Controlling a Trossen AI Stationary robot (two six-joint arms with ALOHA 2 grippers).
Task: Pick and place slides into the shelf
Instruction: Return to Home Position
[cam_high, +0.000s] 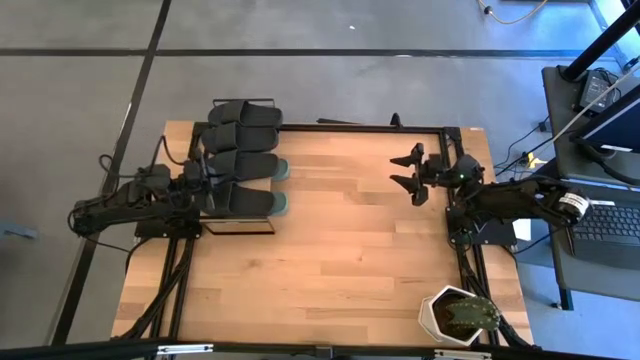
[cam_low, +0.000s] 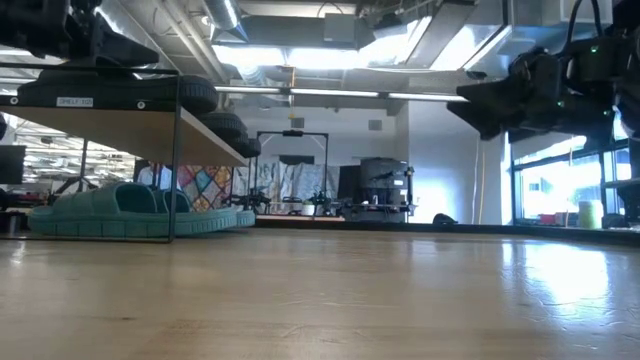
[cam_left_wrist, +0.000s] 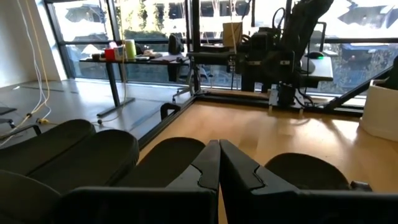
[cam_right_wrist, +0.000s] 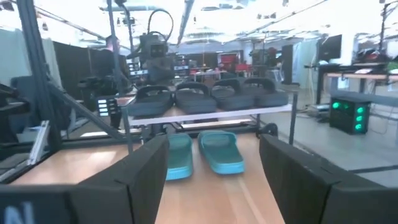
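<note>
Left gripper (cam_left_wrist: 219, 148): fingers pressed together, empty, hovering above 4 black rubber slides (cam_right_wrist: 205, 96) on top of light wooden shelf (cam_right_wrist: 186, 115). White label (cam_low: 75, 101) on shelf edge: text unreadable. 2 teal-green slides (cam_right_wrist: 221, 152) underneath, mostly hidden in high view. Right gripper (cam_high: 412, 172): spread wide, empty, well apart.

The tabletop (cam_high: 340, 250) middle lies open; shelf (cam_low: 120, 125) with slides (cam_high: 245, 140) and potted cactus (cam_high: 460, 315) occupy its edges.
</note>
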